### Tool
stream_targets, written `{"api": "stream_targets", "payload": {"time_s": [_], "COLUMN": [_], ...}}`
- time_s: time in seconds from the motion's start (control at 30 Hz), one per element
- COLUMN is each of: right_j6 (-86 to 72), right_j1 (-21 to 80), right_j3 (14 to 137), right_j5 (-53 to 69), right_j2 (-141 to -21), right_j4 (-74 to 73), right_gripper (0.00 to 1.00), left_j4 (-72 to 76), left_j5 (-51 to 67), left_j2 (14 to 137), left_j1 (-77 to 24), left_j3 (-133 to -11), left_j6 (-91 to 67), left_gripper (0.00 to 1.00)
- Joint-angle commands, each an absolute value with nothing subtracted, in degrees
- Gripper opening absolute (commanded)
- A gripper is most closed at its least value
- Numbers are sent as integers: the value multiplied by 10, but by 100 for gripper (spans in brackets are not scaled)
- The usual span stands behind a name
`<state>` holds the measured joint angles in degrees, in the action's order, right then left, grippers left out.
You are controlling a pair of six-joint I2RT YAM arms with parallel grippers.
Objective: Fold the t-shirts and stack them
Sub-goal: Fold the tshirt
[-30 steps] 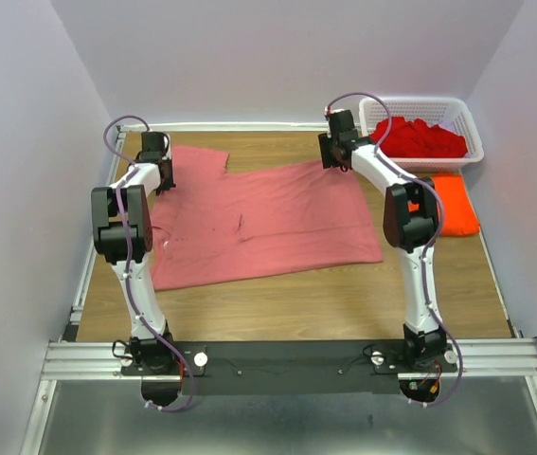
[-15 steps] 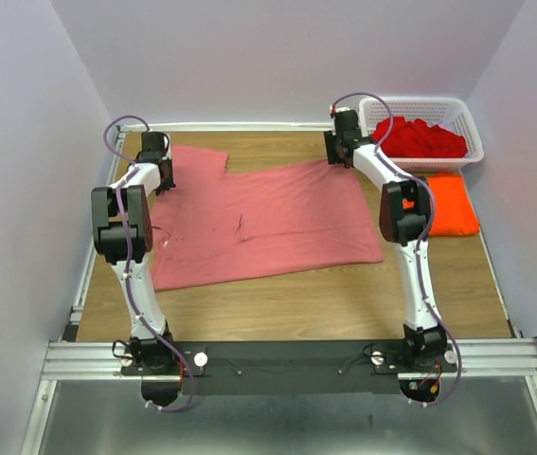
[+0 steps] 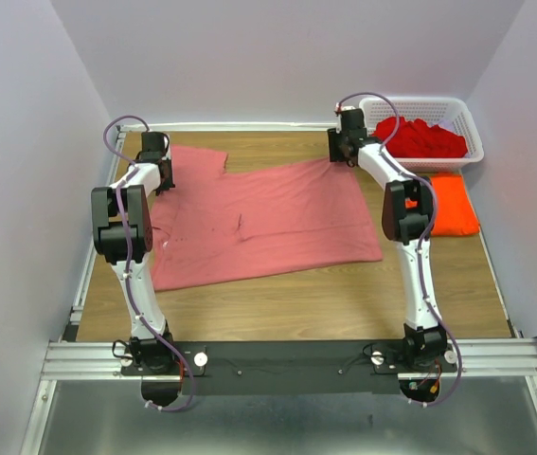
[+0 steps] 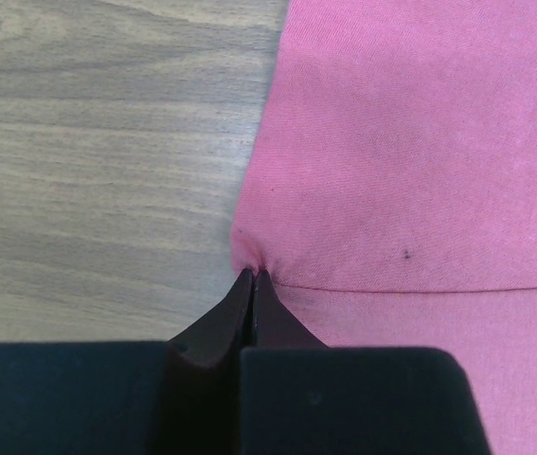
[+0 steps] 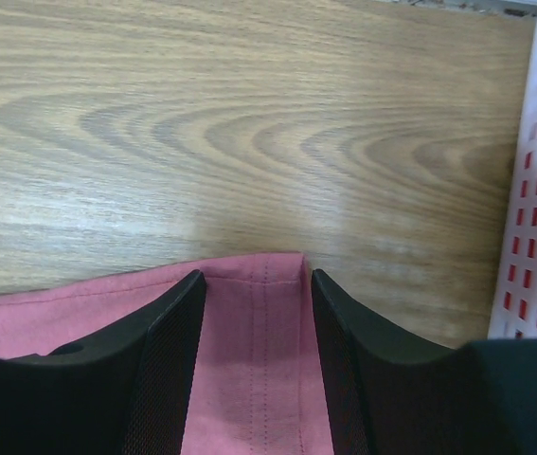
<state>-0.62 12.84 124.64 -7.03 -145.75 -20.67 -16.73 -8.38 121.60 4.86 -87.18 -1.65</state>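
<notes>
The salmon-pink t-shirt [image 3: 268, 223] had its far right corner between the right gripper's [image 5: 257, 281] parted fingers. The left gripper [image 4: 252, 276] pinched its left edge.

I can read no word, label, brand, number or sign anywhere, neither on the salmon-pink t-shirt [image 3: 277, 218], the white basket [image 3: 420, 100], the wooden table [image 3: 277, 303], my left gripper [image 4: 252, 274] nor my right gripper [image 5: 257, 275].

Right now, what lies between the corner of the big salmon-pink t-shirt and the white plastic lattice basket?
Only bare wooden table, shown best in the right wrist view, separates the salmon-pink t-shirt corner from the white plastic lattice basket.
</notes>
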Motion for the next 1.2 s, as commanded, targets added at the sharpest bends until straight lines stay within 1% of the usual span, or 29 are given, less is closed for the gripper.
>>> {"api": "stream_targets", "payload": {"time_s": [0.0,0.1,0.23,0.43,0.53,0.83,0.97,1.07,1.13,1.17], "right_j6": [-51,-85,-99,-104,-103,-103,-99,-103,-104,-104], "right_j1": [108,93,86,86,86,86,91,91,91,91], "right_j3": [1237,1226,1230,1242,1248,1253,1262,1274,1283,1285], "right_j5": [12,64,96,106,110,105,100,92,92,90], "right_j2": [-1484,-1485,-1493,-1503,-1506,-1511,-1518,-1526,-1528,-1529], "right_j4": [-226,-234,-240,-246,-248,-264,-274,-281,-283,-283], "right_gripper": [56,56,56,56,49,48,41,39,34,30], "left_j4": [-178,-175,-177,-176,-178,-178,-179,-179,-180,-178], "left_j5": [-114,-119,-113,-111,-110,-112,-113,-111,-111,-109], "left_j2": [1204,1198,1197,1201,1206,1207,1210,1211,1210,1211], "left_j1": [54,57,57,56,57,56,56,56,57,57], "left_j3": [-857,-848,-853,-851,-853,-855,-860,-860,-860,-861], "left_j6": [-9,-9,-10,-8,-7,-8,-7,-8,-7,-7], "left_gripper": [0,0,0,0,0,0,0,0,0,0]}}
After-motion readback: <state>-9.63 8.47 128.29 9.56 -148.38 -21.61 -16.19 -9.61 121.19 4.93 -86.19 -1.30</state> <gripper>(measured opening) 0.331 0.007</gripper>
